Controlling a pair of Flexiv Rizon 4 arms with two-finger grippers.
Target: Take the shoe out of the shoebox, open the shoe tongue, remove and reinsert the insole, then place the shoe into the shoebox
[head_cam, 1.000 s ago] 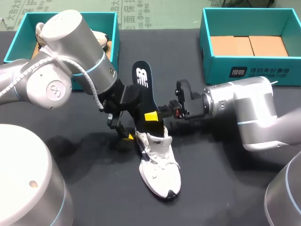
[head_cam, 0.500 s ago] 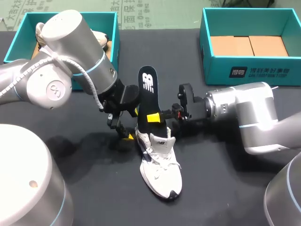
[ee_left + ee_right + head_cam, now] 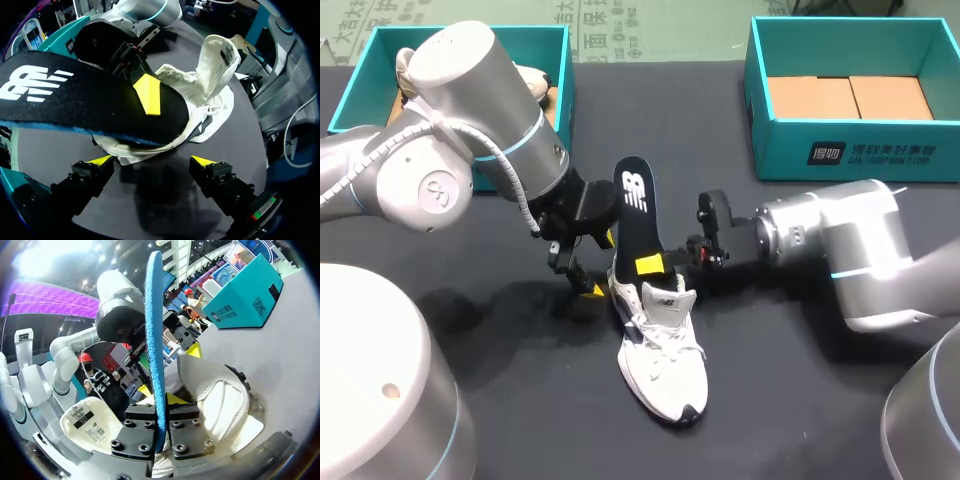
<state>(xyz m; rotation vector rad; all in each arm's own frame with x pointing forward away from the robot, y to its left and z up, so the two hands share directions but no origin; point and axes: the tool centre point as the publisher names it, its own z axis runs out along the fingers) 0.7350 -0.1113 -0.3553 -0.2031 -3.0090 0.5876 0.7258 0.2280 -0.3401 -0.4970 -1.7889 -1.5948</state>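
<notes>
A white shoe [image 3: 662,352] lies on the dark table, toe toward the front edge. A black insole [image 3: 635,212] stands tilted with its lower end in the shoe's opening. My right gripper [image 3: 650,265] is shut on the insole's lower part, coming in from the right. In the right wrist view the insole's blue edge [image 3: 155,330] runs up between the fingers of that gripper [image 3: 161,416], with the shoe [image 3: 216,396] just beyond. My left gripper [image 3: 582,277] stands open beside the shoe's heel. In the left wrist view that gripper [image 3: 152,161] sits below the insole [image 3: 75,100] and shoe [image 3: 212,75], touching neither.
A teal shoebox [image 3: 360,95] at the back left holds another shoe [image 3: 535,80]. A second teal shoebox [image 3: 775,130] with a cardboard floor stands at the back right. Bare dark table lies in front of and to the right of the shoe.
My right gripper has closed on the insole and carried it a little down and to the right, its lower end going deeper into the shoe. The left arm has kept still.
</notes>
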